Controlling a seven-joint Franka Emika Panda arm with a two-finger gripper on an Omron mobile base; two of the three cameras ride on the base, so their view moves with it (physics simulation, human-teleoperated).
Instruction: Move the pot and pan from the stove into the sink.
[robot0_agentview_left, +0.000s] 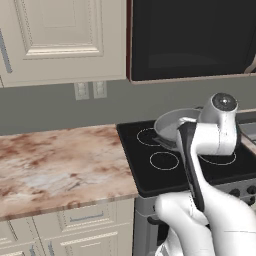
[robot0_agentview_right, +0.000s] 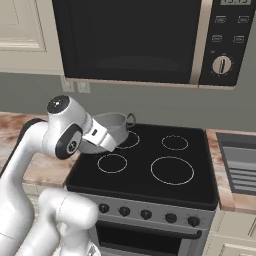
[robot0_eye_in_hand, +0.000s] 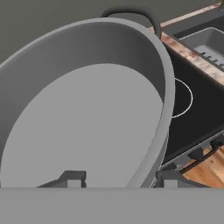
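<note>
The grey metal pot (robot0_agentview_left: 171, 125) (robot0_agentview_right: 114, 126) hangs tilted above the back left burner of the black stove (robot0_agentview_left: 150, 175) (robot0_agentview_right: 200, 186), clear of the glass. My gripper (robot0_agentview_right: 107, 138) (robot0_eye_in_hand: 120, 178) is shut on the pot's near wall, one finger inside the rim and one outside. In the hand view the pot's pale inside (robot0_eye_in_hand: 87, 127) is empty, and a loop handle (robot0_eye_in_hand: 131, 13) shows at its far rim. The pan is out of view.
A black microwave (robot0_agentview_right: 130, 40) (robot0_agentview_left: 190, 40) hangs close above the stove. Marbled brown counter (robot0_agentview_left: 60, 160) runs to the left of it. To the right is a grey sink with a slotted grid (robot0_agentview_right: 242, 170) (robot0_eye_in_hand: 210, 43), set in a strip of counter.
</note>
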